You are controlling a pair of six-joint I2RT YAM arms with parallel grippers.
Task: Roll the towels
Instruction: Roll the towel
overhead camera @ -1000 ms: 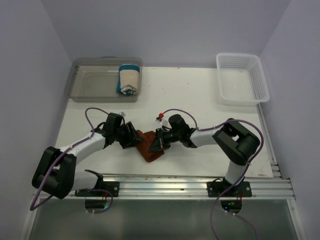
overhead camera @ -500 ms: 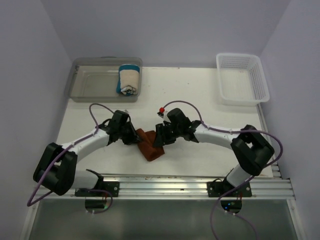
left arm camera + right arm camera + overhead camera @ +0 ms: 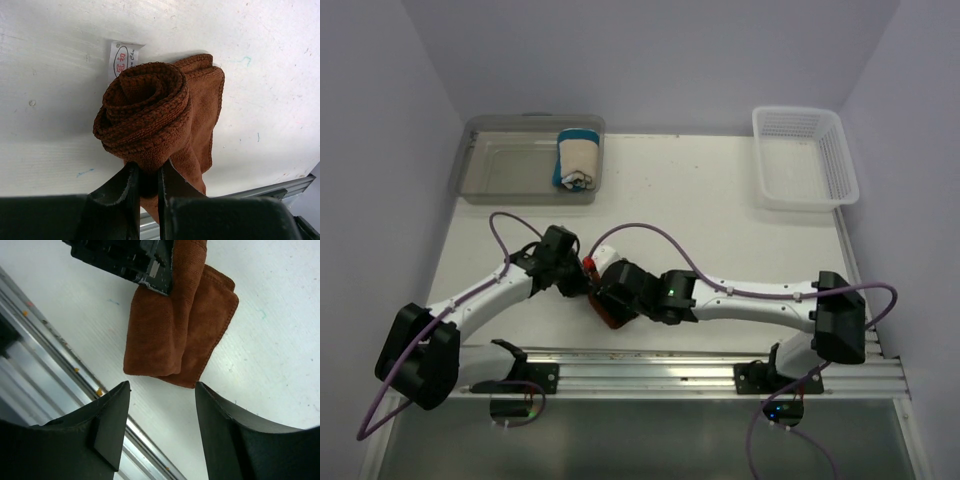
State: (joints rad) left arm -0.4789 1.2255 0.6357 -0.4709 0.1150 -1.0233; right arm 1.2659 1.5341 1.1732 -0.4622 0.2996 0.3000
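Observation:
The rust-brown towel (image 3: 145,110) lies on the white table (image 3: 720,220) near its front edge, rolled into a spiral at one end, with a white label (image 3: 124,57) sticking out. My left gripper (image 3: 147,169) is shut on the near end of that roll. In the right wrist view the towel (image 3: 180,335) shows as a folded bundle just beyond my right gripper (image 3: 162,387), which is open, holds nothing and hangs just above the towel's loose end. From above, the right gripper (image 3: 612,292) covers most of the towel (image 3: 605,317). The cream towel with blue edges (image 3: 578,158) sits rolled in the clear bin (image 3: 510,170).
A white mesh basket (image 3: 805,170) stands at the back right. The metal rail (image 3: 670,365) runs along the table's front edge, close below the brown towel. The left gripper's black body (image 3: 125,260) is right beside the right gripper.
My right gripper has let go of the brown towel and opened, rising and turning. My left gripper has shut on the rolled end.

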